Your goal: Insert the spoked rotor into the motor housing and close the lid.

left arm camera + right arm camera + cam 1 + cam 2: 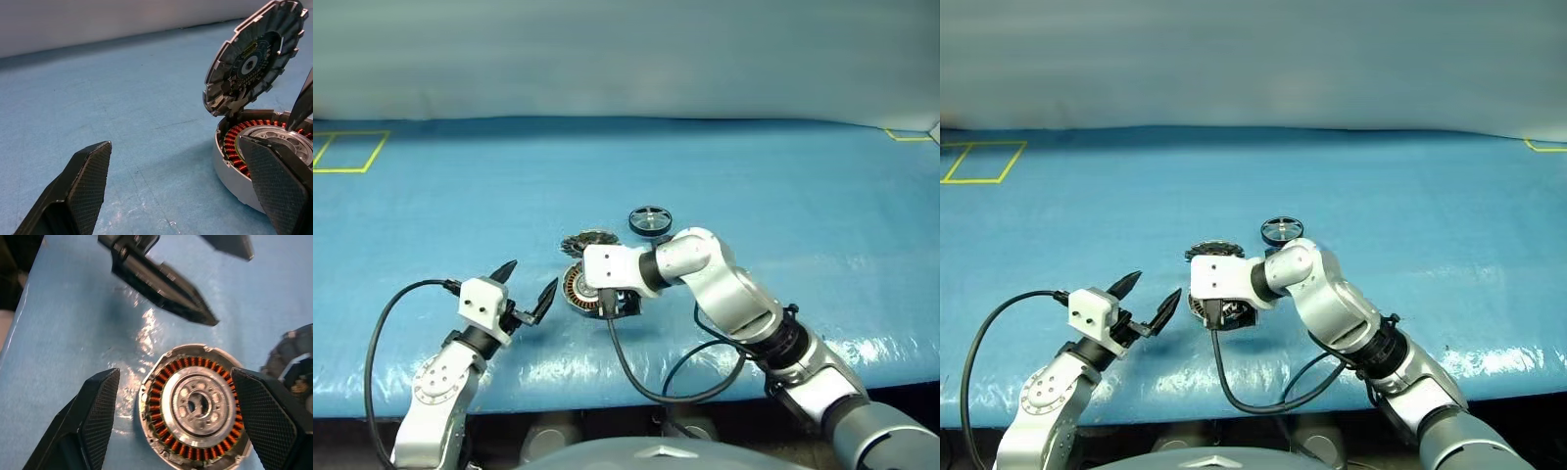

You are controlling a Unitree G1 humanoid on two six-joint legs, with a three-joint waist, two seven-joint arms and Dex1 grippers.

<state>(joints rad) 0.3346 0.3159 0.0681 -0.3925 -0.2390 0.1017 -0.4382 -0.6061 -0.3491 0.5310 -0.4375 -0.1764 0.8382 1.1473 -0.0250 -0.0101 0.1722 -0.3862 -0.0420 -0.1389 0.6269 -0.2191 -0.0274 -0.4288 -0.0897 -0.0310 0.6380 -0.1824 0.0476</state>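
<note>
Lid (254,58) stands raised; motor housing (195,406) seemingly empty (windings bare).

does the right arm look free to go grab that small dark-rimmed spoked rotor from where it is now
Probably yes. The small dark-rimmed spoked rotor lies alone on the blue table, just beyond the right arm, nothing on it. The right gripper is open and empty above the round silver-grey motor housing.
</note>
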